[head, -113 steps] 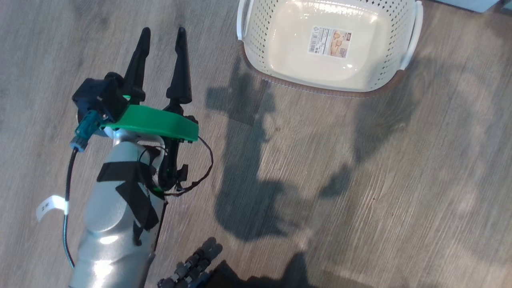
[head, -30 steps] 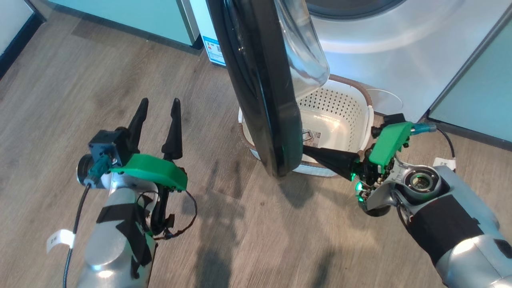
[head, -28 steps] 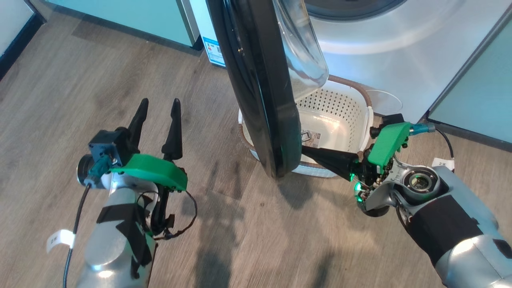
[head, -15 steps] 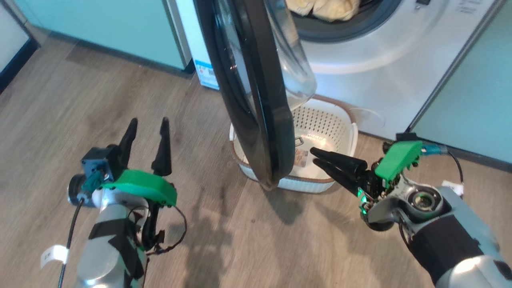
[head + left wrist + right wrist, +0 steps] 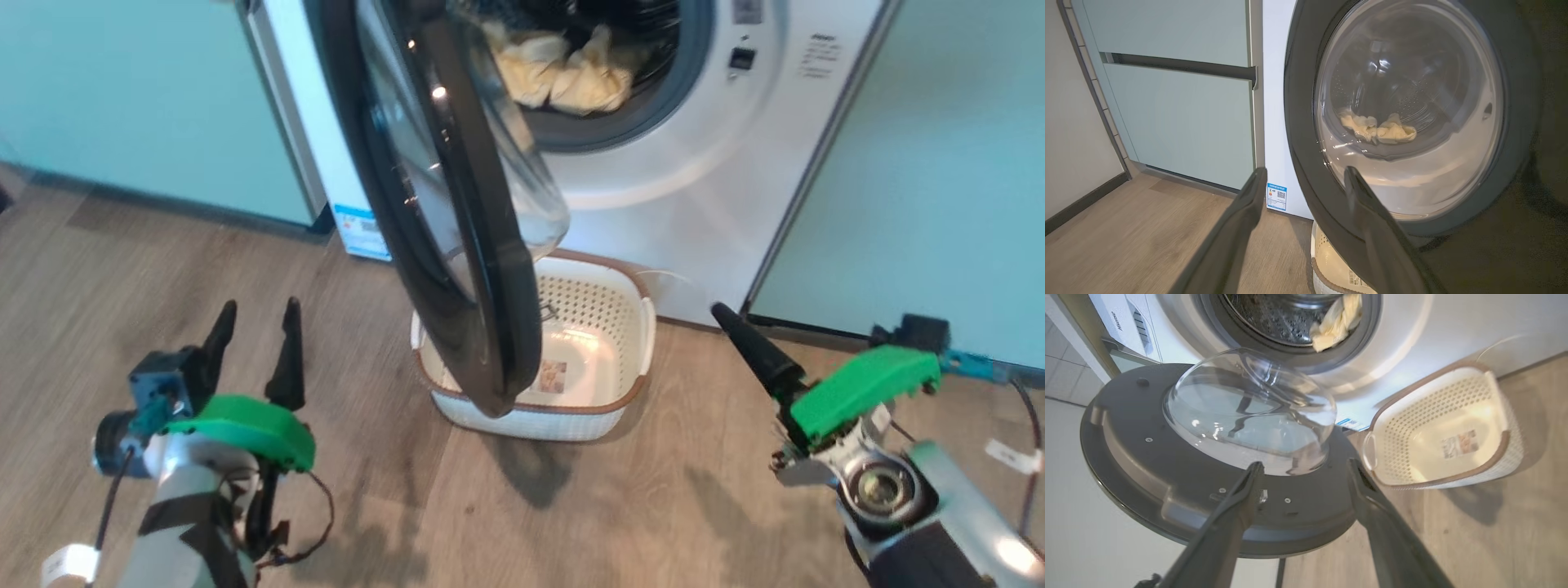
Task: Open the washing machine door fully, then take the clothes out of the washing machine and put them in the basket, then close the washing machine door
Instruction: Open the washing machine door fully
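Observation:
The washing machine [image 5: 702, 180] stands with its door [image 5: 457, 245] swung out, edge-on to the head view. Pale yellow clothes [image 5: 563, 73] lie in the drum; in the left wrist view the clothes [image 5: 1378, 128] show through the door glass [image 5: 1412, 81]. The cream basket [image 5: 645, 327] sits on the floor under the door's lower edge. My left gripper [image 5: 259, 314] is open and empty, left of the door. My right gripper [image 5: 1304, 465] is open and empty, facing the door's inner side [image 5: 1167, 490], apart from it. In the head view the right gripper [image 5: 722, 314] hangs right of the basket.
Pale green cabinets [image 5: 122, 106] flank the machine on the left and on the right [image 5: 939, 163]. A blue label [image 5: 359, 229] marks the machine's lower left corner. Wood floor [image 5: 571, 506] lies between my arms and the basket.
My right gripper has opened, come off the door's lower edge and drawn back to the right. The head camera has tilted up, so the drum and clothes now show. The left gripper stays open.

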Available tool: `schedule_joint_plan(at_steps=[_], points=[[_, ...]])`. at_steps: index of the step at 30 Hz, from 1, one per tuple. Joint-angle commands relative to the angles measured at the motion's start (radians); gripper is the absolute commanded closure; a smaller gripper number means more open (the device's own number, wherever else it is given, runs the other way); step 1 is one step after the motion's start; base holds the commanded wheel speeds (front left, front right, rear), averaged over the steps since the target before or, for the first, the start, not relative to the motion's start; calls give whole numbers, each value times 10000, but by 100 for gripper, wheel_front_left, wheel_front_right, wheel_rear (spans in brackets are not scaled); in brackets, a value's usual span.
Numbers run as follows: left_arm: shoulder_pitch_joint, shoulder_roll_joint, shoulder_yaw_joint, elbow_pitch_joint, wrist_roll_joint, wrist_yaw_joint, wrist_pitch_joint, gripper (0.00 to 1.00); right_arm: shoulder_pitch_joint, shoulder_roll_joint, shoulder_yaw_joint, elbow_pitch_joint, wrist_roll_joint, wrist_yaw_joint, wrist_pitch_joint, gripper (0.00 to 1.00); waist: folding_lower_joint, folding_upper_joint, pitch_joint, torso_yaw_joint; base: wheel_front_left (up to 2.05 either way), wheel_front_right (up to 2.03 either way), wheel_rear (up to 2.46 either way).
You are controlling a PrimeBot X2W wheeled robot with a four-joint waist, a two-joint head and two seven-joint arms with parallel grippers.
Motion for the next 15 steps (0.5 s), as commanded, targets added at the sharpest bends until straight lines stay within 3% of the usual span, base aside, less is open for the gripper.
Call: schedule_joint_plan(at_steps=[1, 7, 10, 13, 15], points=[[-266, 381, 444, -295, -95, -3, -53, 0, -133, -140, 198, -398, -222, 44, -447, 0, 1, -1, -217, -274, 0, 0, 0], [-43, 627, 674, -237, -303, -10, -53, 0, 139, -1008, 1306, -379, -1075, 44, -2923, 0, 1, -1, -525, -833, 0, 0, 0], [119, 704, 788, -233, -411, -11, -53, 0, 232, -1370, 1627, -184, -1176, 44, -3597, 0, 1, -1, -668, -1125, 0, 0, 0], [256, 800, 873, -179, -534, -11, -53, 0, 317, -1639, 1515, -13, -1448, 44, -3799, 0, 1, -1, -764, -1388, 0, 0, 0], [331, 824, 931, -175, -582, -12, -53, 0, 440, -1693, 745, -31, -2033, 44, -3812, 0, 1, -1, -800, -1537, 0, 0, 0]])
